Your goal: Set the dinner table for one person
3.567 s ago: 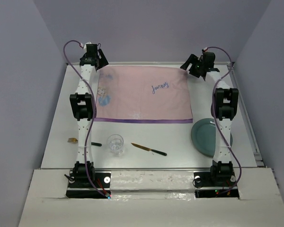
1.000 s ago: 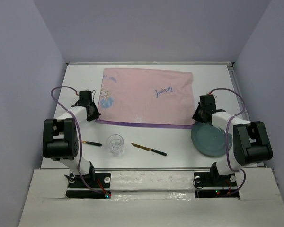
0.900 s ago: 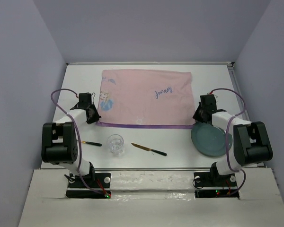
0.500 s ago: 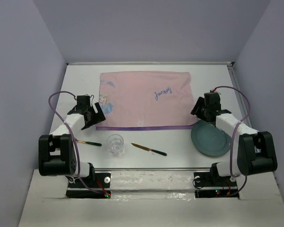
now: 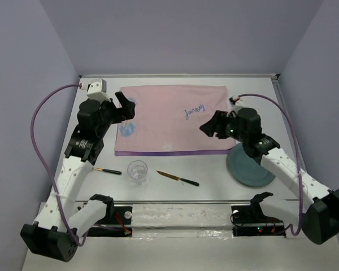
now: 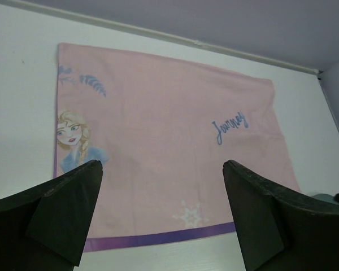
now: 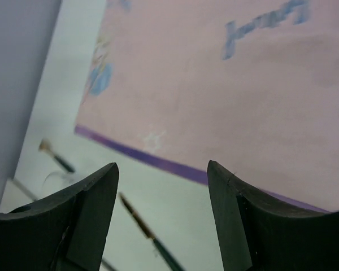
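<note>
Both arms are up off the large plain white rectangular matte surface (image 5: 186, 161), which spreads out underneath both tools and carries everything else in view. The left tool (image 5: 123, 111) hangs in the air with its fingers spread about as wide as they go and nothing between them. Straight below it is the left edge of a flat pink rectangular cloth with blue script writing, a cartoon girl print and a purple hem (image 5: 169, 116). From the left wrist camera you look down between the two dark fingers (image 6: 62, 209) and the cloth reaches out past both of them. The right tool (image 5: 212, 125) is open too and holding nothing. It hovers over the cloth's right side and points toward the left tool. Just behind it, toward its own arm base, sits a round grey-green plate (image 5: 250, 167), partly tucked under the right arm. Back toward the bases from the left tool there's a clear drinking glass (image 5: 138, 171), close to the cloth's hem. Right beside that, further to the left tool's outer side, is a dark-handled utensil with a gold-coloured head (image 5: 104, 170), though the arm covers the head so I can't tell fork or spoon. A dark-handled table knife with a gold-coloured blade (image 5: 178, 179) lies roughly between the two tools, on the near side of the hem.
</note>
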Motion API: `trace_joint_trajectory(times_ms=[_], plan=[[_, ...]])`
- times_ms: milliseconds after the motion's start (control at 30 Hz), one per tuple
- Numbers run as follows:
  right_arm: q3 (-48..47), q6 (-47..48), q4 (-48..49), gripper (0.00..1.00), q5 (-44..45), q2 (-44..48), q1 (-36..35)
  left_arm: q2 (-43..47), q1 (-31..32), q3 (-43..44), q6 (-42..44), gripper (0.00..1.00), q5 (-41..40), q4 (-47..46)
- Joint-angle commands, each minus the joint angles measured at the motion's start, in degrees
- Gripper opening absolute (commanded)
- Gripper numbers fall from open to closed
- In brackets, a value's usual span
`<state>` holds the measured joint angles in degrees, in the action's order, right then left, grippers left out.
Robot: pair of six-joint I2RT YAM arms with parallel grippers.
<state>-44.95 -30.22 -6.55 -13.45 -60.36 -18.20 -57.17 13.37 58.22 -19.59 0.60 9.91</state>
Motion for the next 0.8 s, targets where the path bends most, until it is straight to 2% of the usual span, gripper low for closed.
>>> trace_joint_trajectory(times_ms=[0,100,200,367,600,700,767], plan=[[-5.32,1.38,2.41,0.68,-1.85,-4.92,-14.56,9.32,0.96,-3.01,3.15,0.99,4.06,-3.58],[-9.70,2.44,2.24,0.65,2.02,-9.67,-25.28,16.98,1.05,-4.86,4.92,0.99,3.27,-5.69],[-16.28,3.76,-0.04,0.66,6.67,-18.28,-34.61,23.05,0.96,-7.14,5.44,0.99,2.21,-8.24],[-25.79,5.16,-6.18,0.71,13.01,-33.12,-41.65,27.10,1.57,-9.43,7.38,0.99,0.29,-8.77],[-36.78,5.52,-13.05,0.70,18.37,-43.70,-47.02,30.36,6.85,-13.30,8.43,0.99,-4.11,-12.02],[-41.88,5.26,-16.91,0.61,22.67,-48.44,-48.25,31.94,7.99,-15.84,8.52,0.99,-4.99,-13.43],[-43.82,5.00,-17.97,0.39,25.14,-50.38,-48.77,32.91,9.04,-16.47,8.96,0.99,-6.13,-13.60]])
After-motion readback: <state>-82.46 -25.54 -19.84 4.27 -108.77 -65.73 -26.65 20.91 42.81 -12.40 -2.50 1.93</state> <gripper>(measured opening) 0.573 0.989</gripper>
